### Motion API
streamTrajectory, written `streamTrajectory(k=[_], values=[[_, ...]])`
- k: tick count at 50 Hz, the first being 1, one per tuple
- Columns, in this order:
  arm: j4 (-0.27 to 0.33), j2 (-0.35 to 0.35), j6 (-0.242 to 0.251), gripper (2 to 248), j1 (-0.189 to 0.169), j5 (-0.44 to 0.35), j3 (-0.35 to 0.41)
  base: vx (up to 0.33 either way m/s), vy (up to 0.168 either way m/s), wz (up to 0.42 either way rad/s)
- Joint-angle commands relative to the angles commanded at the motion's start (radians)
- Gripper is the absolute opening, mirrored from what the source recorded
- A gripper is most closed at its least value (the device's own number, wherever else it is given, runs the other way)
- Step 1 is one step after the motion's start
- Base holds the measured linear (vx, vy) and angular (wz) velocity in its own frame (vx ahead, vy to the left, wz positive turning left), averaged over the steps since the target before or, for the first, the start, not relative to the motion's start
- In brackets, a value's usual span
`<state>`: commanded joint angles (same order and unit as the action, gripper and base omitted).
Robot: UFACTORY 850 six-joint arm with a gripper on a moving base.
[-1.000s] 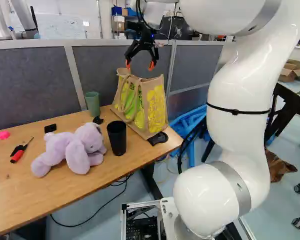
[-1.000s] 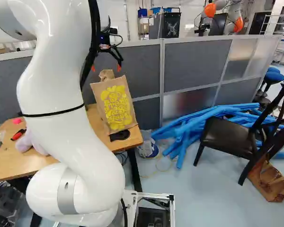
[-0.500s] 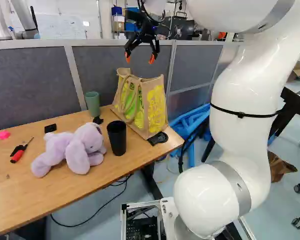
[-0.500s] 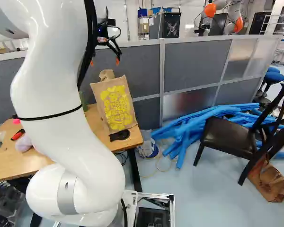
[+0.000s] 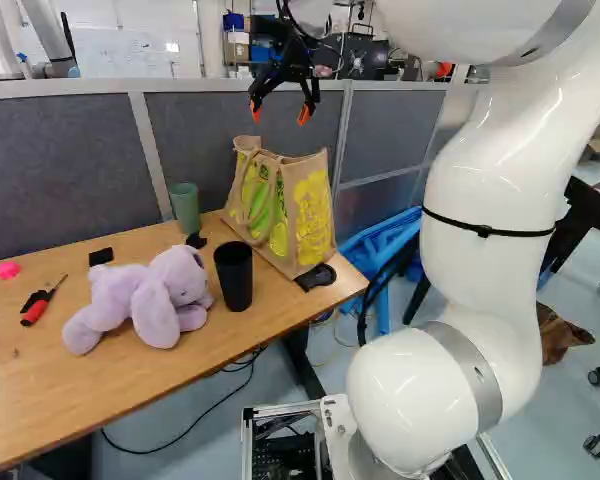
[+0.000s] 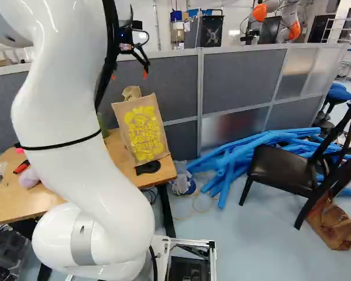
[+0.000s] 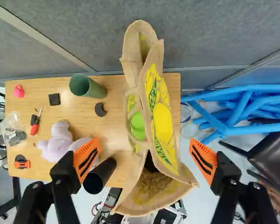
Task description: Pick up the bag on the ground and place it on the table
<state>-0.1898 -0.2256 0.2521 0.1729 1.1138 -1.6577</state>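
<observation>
Your black, two-fingered end effector, its orange pads wide apart, hangs above the tall tan bag with yellow print, upright at the right end of the brown wooden surface. Descending off-centre could topple it over the right edge or tip the black cylindrical cup. Its coarse, burlap-like sides and floppy loops might fold, spoiling your grip.

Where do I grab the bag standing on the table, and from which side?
I'd pinch the top rims of its two long walls near mid-length, coming down from above. The bag stands upright, mouth up, and the walls look close together there. The open gripper hangs above with a finger toward either long wall, so closing there should press them together.
</observation>
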Motion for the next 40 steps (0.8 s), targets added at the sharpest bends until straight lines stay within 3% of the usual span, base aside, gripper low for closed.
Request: streamTrajectory(k=[40], values=[[0.0,0.0,0.0,247,0.0,0.0,0.0,-0.055,-0.001,0.001]])
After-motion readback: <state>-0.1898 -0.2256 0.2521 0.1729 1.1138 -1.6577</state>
